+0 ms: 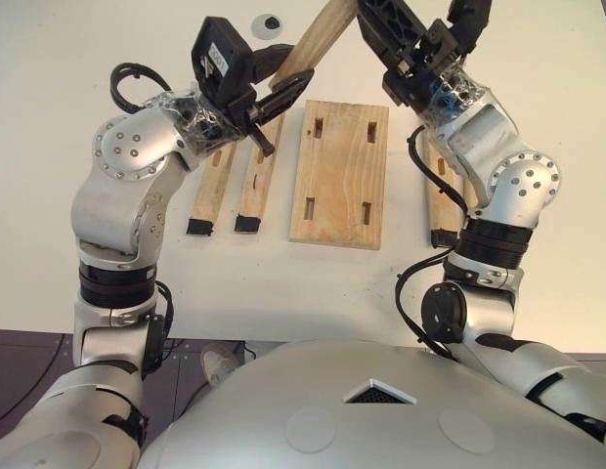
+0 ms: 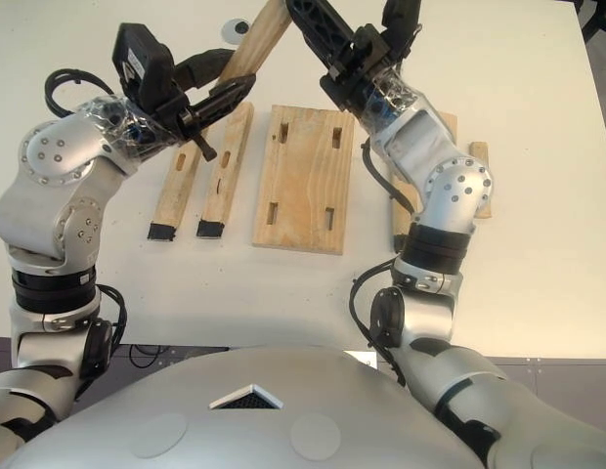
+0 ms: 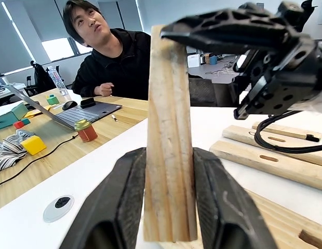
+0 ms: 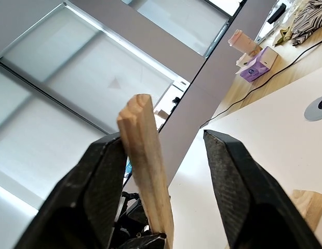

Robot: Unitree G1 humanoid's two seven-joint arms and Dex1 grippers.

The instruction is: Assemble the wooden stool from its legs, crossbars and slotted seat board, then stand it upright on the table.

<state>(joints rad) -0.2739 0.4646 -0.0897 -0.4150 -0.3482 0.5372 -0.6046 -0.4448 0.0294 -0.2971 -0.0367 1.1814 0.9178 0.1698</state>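
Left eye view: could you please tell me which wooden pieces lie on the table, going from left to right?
Outer left leg → inner left leg → slotted seat board → right-hand leg, partly covered.

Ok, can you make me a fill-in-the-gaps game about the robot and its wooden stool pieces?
1. The left gripper is ___ on the raised stick.
2. The right gripper is ___ around the stick's top end.
3. The board has ___ slots.
4. ___ legs lie flat on the table, to the board's left.
Missing words: shut, open, four, two.
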